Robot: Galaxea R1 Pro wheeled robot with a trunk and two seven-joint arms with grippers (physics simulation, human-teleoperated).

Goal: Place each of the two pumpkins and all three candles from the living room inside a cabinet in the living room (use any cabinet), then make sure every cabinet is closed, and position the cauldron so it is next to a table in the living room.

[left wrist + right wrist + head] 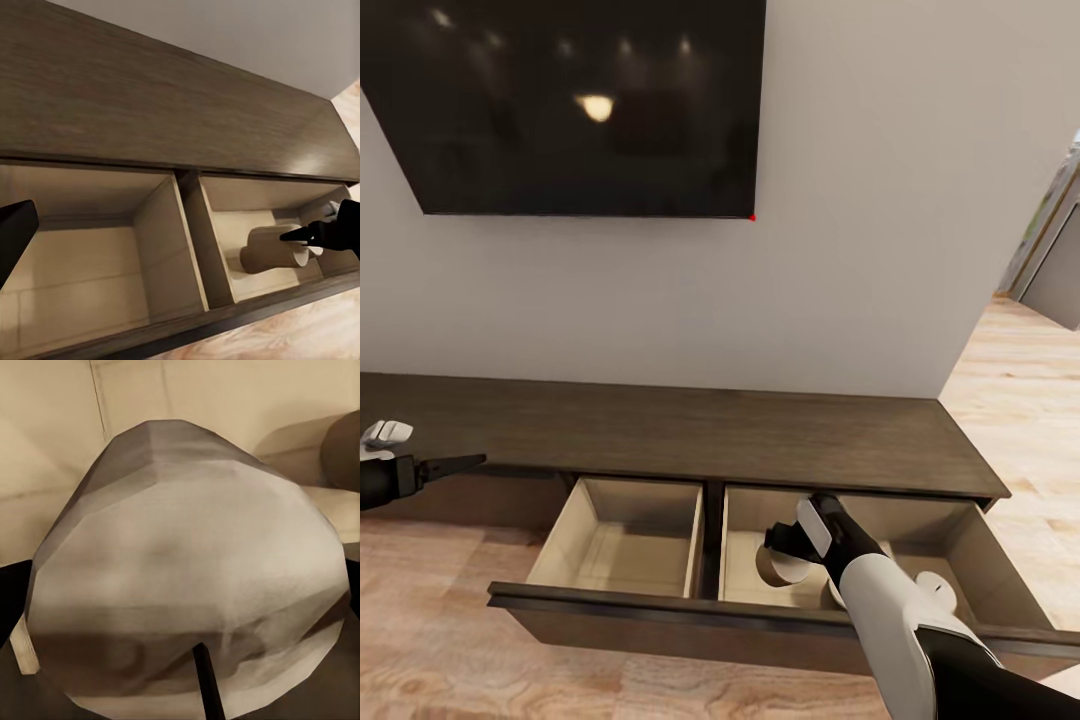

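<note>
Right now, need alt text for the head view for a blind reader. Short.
The right gripper reaches down into the right compartment of the cabinet's open drawer, at a pale candle lying on its side there. The left compartment is bare, and the left gripper hovers at the view's left edge. A dark wall screen hangs above the cabinet.

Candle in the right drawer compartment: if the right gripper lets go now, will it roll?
Probably. The candle looks to lie on its side, a smooth faceted cylinder, so it may roll slightly. The drawer walls should stop it. It looks rigid, unlikely to deform between the right gripper fingers.
</note>
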